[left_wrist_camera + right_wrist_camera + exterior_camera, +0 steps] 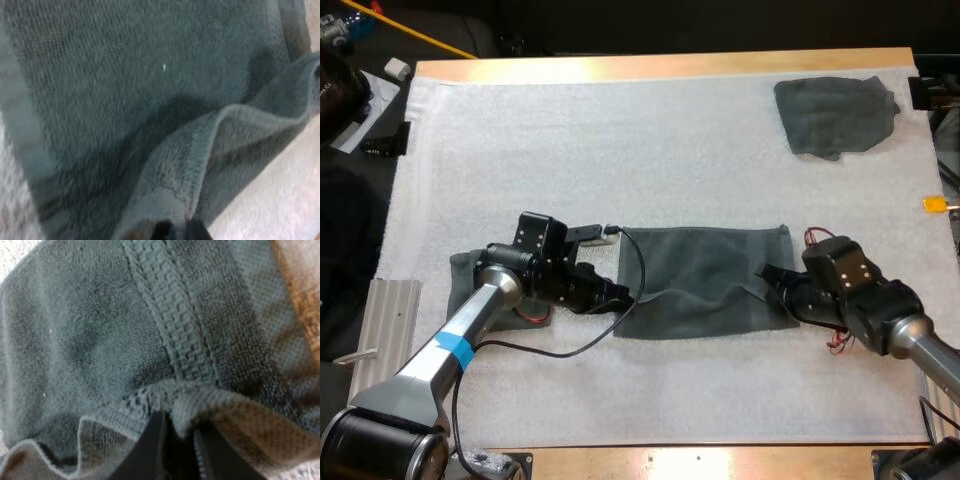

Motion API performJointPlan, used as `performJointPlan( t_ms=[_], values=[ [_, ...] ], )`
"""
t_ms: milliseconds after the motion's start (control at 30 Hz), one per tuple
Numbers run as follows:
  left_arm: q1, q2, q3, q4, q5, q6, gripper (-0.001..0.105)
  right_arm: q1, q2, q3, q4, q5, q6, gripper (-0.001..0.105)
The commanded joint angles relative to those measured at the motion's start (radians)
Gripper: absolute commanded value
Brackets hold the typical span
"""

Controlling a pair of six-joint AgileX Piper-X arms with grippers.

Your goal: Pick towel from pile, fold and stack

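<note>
On the white mat (620, 130) at mid-counter, you have a dark grey-green towel (705, 265) lying spread, its near edge rucked up. Your left tool (623, 296) pinches its near left corner, and your right tool (767, 275) pinches its right edge. From above it reads as a plain sheet. Your right wrist view adds a woven hem band (175, 335) bunched between the fingers (150, 450). You can count three towels: this one, a crumpled towel (835, 115) at the far right, and a folded towel (465, 266) partly under your left arm.
</note>
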Motion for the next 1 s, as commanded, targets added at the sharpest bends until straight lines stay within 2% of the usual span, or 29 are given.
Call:
performJointPlan(
  t_ms=[0,167,367,667,733,967],
  values=[
    [0.014,0.007,-0.003,-0.073,0.023,-0.050,0.000,-0.024,0.030,-0.007,-0.025,0.001,0.013,0.000],
    [0.030,0.013,-0.004,-0.163,0.023,-0.097,0.000,-0.059,0.055,-0.008,-0.072,0.008,0.025,0.000],
    [0.043,0.018,-0.004,-0.227,0.007,-0.103,0.000,-0.081,0.070,-0.008,-0.122,0.031,0.024,0.000],
    [0.042,0.023,-0.004,-0.265,-0.056,-0.086,0.000,-0.076,0.088,-0.008,-0.179,0.073,0.019,0.000],
    [0.040,0.016,-0.007,-0.263,-0.047,-0.098,0.000,-0.084,0.080,-0.012,-0.170,0.077,0.023,0.000],
    [0.041,0.013,-0.009,-0.289,-0.086,-0.099,0.002,-0.086,0.080,-0.013,-0.190,0.096,0.014,0.000]
  ],
)
